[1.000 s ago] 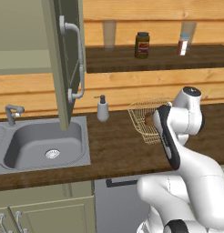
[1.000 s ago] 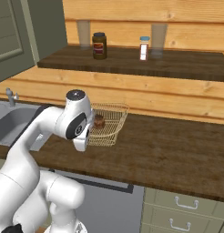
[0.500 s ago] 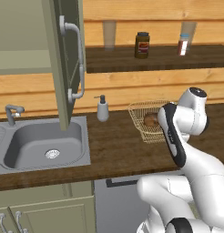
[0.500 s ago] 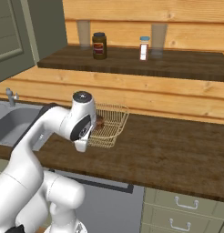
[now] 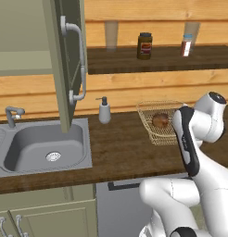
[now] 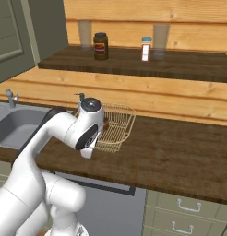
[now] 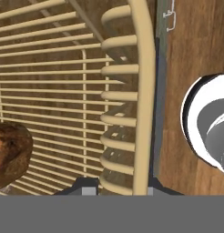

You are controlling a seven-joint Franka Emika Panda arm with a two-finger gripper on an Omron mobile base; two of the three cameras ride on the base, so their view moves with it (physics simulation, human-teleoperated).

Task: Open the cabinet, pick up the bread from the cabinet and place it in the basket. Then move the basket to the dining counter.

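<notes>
Now that the bread (image 5: 160, 120) lies inside the basket (image 5: 148, 110), a small dark-brown lump on the woven floor, the placing half of the job looks done and the carrying half is starting. From the hand view the bread (image 7: 9, 154) sits toward one side of the lattice while the basket's thick tan rim (image 7: 141, 91) runs straight up between the two dark fingertips, so the gripper (image 7: 118, 191) appears pinched together on that rim. Compared with a second ago, the arm's wrist has swung a little further over the basket's near edge and the elbow has risen, and the basket itself has slid a little to the right on the dark worktop (image 5: 116, 148), not yet lifted as far as I can tell. Beside it stand the soap dispenser (image 5: 104, 111) and the grey sink (image 5: 46, 148), with the cabinet door (image 5: 69, 60) hanging open above. The dining counter is still to come.
</notes>
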